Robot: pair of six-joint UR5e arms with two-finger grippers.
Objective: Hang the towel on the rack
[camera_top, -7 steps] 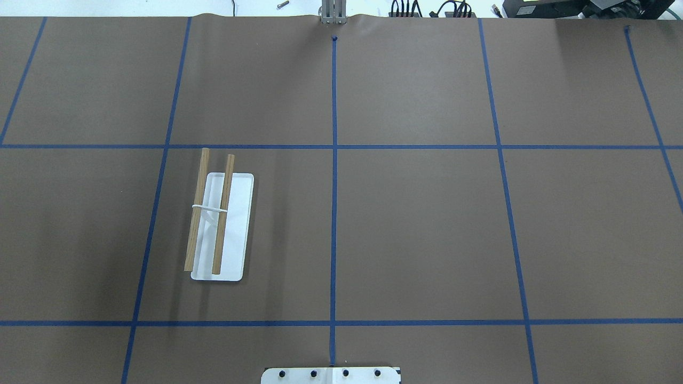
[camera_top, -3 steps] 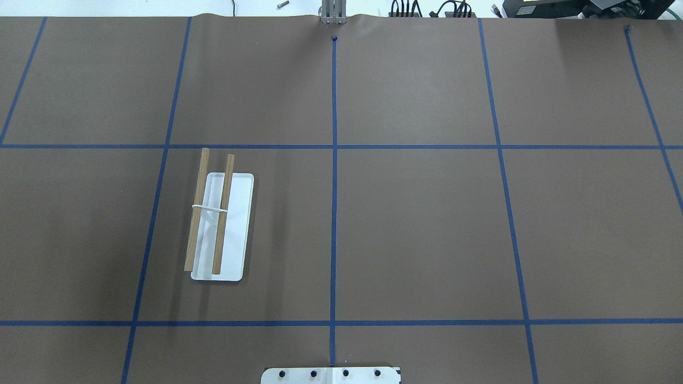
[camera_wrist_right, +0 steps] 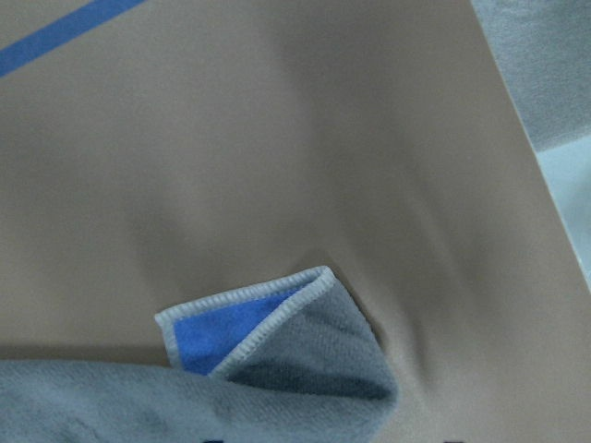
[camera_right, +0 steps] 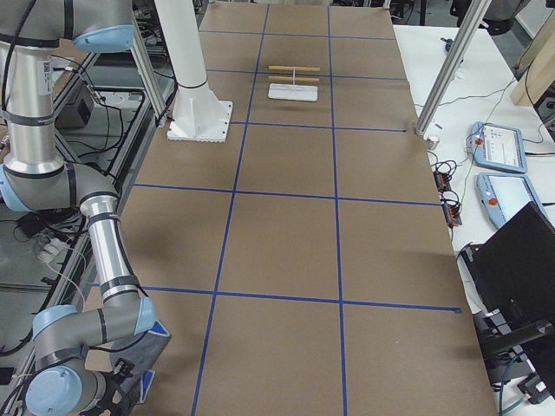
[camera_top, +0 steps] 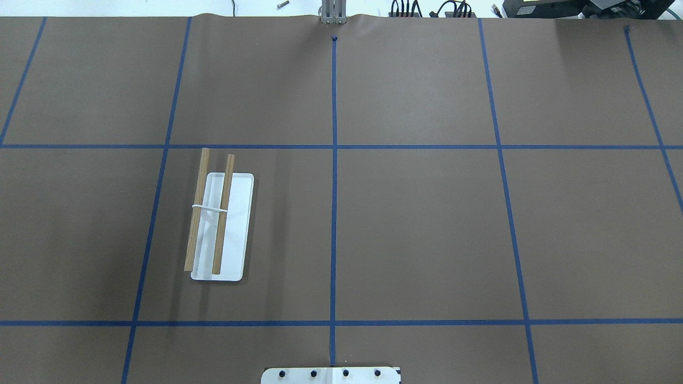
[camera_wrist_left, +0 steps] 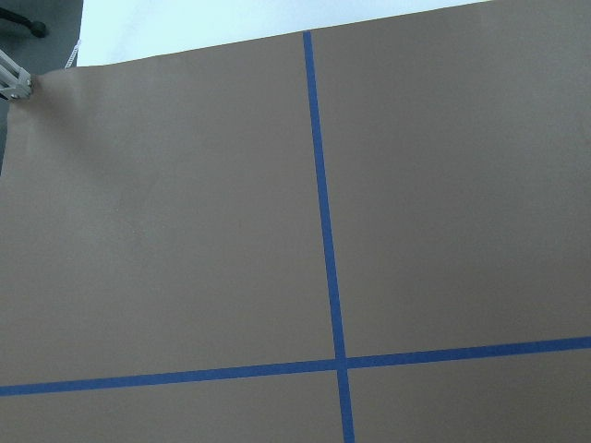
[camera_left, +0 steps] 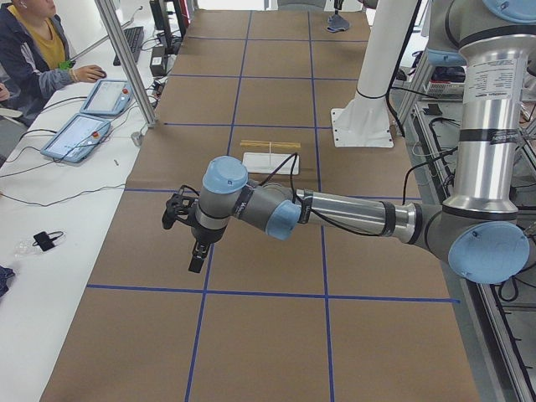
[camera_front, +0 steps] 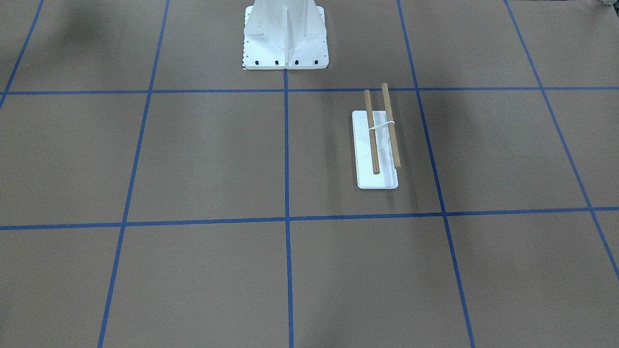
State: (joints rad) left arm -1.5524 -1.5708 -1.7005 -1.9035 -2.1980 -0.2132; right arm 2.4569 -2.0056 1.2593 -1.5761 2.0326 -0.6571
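Evidently nothing on the overhead view has moved in the last second. The right gripper (camera_right: pixel 128 380), open or closed I cannot tell, hangs just over the towel (camera_wrist_right: pixel 305 365) at the counter's (camera_top: pixel 427 240) right end. The left gripper (camera_left: pixel 196 255), equally unreadable, hovers well apart from the bare rack (camera_top: pixel 220 224). Judging by that, hanging has not begun.

Bright, even light; soft shadows.

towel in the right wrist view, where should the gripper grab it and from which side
Likely the folded-over corner of the towel, where the blue underside shows. That flap is doubled and stitched along its edge, a thicker lip than the flat cloth below. Come from above over the bare paper past the flap's tip; the rest runs out of frame.
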